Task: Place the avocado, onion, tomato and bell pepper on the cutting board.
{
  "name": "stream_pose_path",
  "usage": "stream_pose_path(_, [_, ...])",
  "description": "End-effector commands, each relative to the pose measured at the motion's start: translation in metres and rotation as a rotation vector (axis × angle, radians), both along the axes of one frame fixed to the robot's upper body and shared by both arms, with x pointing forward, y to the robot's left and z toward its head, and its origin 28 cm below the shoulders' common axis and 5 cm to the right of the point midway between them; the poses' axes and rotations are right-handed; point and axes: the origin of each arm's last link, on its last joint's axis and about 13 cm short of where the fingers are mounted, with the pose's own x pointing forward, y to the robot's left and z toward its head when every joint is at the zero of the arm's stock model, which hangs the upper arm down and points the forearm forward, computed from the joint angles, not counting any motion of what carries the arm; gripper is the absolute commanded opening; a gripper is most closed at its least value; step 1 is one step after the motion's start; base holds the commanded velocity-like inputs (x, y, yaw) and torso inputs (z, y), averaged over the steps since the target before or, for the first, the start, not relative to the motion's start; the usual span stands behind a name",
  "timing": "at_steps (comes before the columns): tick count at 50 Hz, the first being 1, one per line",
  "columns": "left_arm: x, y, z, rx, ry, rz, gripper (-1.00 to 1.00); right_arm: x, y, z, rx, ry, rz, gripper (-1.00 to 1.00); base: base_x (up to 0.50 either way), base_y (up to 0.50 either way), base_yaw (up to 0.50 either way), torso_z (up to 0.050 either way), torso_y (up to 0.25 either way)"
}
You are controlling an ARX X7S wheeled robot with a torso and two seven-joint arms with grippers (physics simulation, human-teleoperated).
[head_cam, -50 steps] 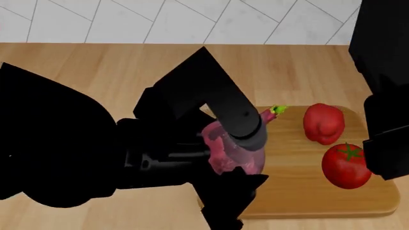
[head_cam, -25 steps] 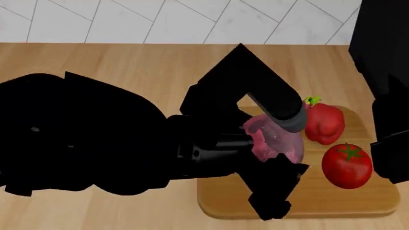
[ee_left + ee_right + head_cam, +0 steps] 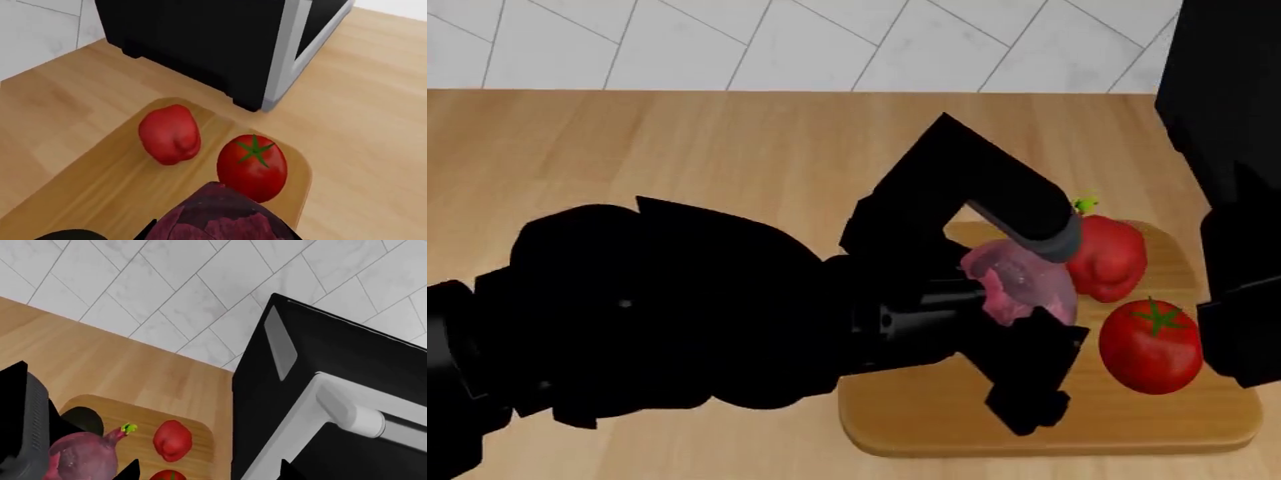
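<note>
My left gripper (image 3: 1028,300) is shut on the pinkish-purple onion (image 3: 1018,283), holding it over the wooden cutting board (image 3: 1121,425). The lumpy red bell pepper (image 3: 1108,256) and the glossy tomato (image 3: 1150,345) lie on the board just right of the onion. The left wrist view has the onion (image 3: 220,217) close up, with the tomato (image 3: 252,167) and the bell pepper (image 3: 170,134) beyond it on the board (image 3: 93,192). My right gripper (image 3: 208,475) hangs open high above the board's right end. The avocado is on the board's back left corner, behind the onion.
A tall black appliance (image 3: 1228,90) with a grey-edged door (image 3: 347,410) stands just right of the board. The wooden countertop (image 3: 694,150) runs back to a white tiled wall (image 3: 827,40). My bulky left arm (image 3: 667,320) hides the counter left of the board.
My left arm has carried the onion to the right, from the board's left edge to a spot close beside the bell pepper and tomato. The right arm has stayed put.
</note>
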Motion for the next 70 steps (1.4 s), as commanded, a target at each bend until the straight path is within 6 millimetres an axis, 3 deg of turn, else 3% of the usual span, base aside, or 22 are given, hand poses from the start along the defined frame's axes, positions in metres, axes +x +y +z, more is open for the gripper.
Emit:
stream_pose_path(1, [-0.002,-0.013,-0.011,-0.044,0.038,-0.009,-1.0,-0.001,0.004,0.0,-0.01,-0.017,0.051,1.0,0.0,0.0,0.0,0.0,0.0])
stream_pose_path(18, [0.007,-0.006,-0.036,-0.021,0.074,0.059,-1.0,-0.001,0.005,0.0,-0.01,-0.019,0.054,1.0,0.0,0.0,0.0,0.0,0.001])
stream_pose_path(30, [-0.003,-0.01,-0.043,0.007,0.087,0.036,-1.0,-0.002,0.004,0.0,-0.007,-0.026,0.055,1.0,0.0,0.0,0.0,0.0,0.001])
stream_pose_path(31, [-0.005,-0.011,-0.041,0.011,0.081,0.032,1.0,-0.002,0.004,0.0,-0.007,-0.026,0.056,1.0,0.0,0.0,0.0,0.0,0.0])
stream_pose_path(43, [-0.01,-0.015,-0.029,-0.016,0.066,0.027,1.0,-0.006,0.005,0.002,-0.008,-0.032,0.056,1.0,0.0,0.0,0.0,0.0,0.0])
stream_pose_path(57, [-0.041,-0.012,0.011,-0.099,0.002,-0.026,1.0,-0.007,0.008,0.006,-0.012,-0.041,0.065,1.0,0.0,0.0,0.0,0.0,0.0])
stream_pose_path(70, [-0.049,-0.008,0.029,-0.147,-0.038,-0.029,1.0,-0.007,0.008,0.009,-0.017,-0.045,0.068,1.0,0.0,0.0,0.0,0.0,0.0])
